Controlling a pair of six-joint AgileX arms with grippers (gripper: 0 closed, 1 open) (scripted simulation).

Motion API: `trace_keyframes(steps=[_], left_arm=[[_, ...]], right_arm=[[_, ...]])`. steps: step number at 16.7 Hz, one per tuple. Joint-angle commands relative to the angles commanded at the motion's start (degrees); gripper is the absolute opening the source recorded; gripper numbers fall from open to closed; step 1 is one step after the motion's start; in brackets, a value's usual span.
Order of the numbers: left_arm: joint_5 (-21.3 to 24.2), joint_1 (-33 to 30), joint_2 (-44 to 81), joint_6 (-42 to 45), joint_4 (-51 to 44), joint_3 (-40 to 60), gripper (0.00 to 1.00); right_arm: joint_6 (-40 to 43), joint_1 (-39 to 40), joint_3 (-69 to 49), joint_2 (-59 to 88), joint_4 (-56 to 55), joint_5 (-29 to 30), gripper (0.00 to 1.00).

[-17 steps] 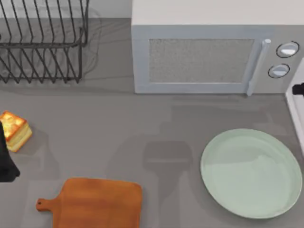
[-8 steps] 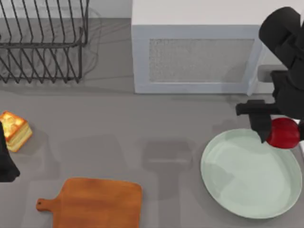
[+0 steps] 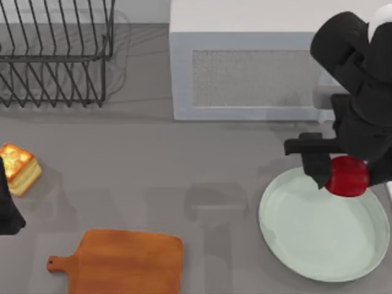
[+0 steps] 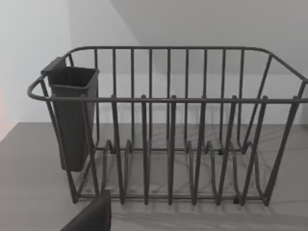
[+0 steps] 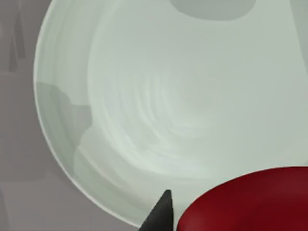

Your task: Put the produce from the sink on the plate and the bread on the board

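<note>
My right gripper (image 3: 346, 176) is shut on the glossy red produce (image 3: 347, 176) and holds it above the far edge of the pale mint-green plate (image 3: 306, 239) at the right of the table. The right wrist view shows the produce (image 5: 250, 202) close up over the plate (image 5: 144, 96). The bread (image 3: 18, 166), pale yellow with a toasted top, lies at the far left of the table. The orange-brown board (image 3: 122, 260) sits at the front left, bare. My left arm (image 3: 7, 208) is parked at the left edge beside the bread.
A microwave (image 3: 257, 67) stands at the back, right behind my right arm. A black wire dish rack (image 3: 55, 55) sits at the back left, with its dark cutlery cup (image 4: 72, 115) in the left wrist view. Bare grey counter lies between board and plate.
My right arm came in from the right carrying the produce and has moved leftward and slightly forward, so the produce now hangs over the plate's far edge. The left arm has not moved.
</note>
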State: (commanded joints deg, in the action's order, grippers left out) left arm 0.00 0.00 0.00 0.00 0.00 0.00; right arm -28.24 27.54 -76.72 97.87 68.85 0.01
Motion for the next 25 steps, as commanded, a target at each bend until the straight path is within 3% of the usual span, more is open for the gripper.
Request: trace_keyframes(steps=[2, 15, 25], left_arm=[[0.0, 0.0, 0.0, 0.0, 0.0, 0.0, 1.0], [0.0, 0.0, 0.0, 0.0, 0.0, 0.0, 1.0], [0.0, 0.0, 0.0, 0.0, 0.0, 0.0, 1.0]], right_arm=[[0.0, 0.0, 0.0, 0.0, 0.0, 0.0, 0.0], [0.0, 0.0, 0.0, 0.0, 0.0, 0.0, 0.98], [0.01, -0.09, 0.02, 0.01, -0.02, 0.0, 1.0]])
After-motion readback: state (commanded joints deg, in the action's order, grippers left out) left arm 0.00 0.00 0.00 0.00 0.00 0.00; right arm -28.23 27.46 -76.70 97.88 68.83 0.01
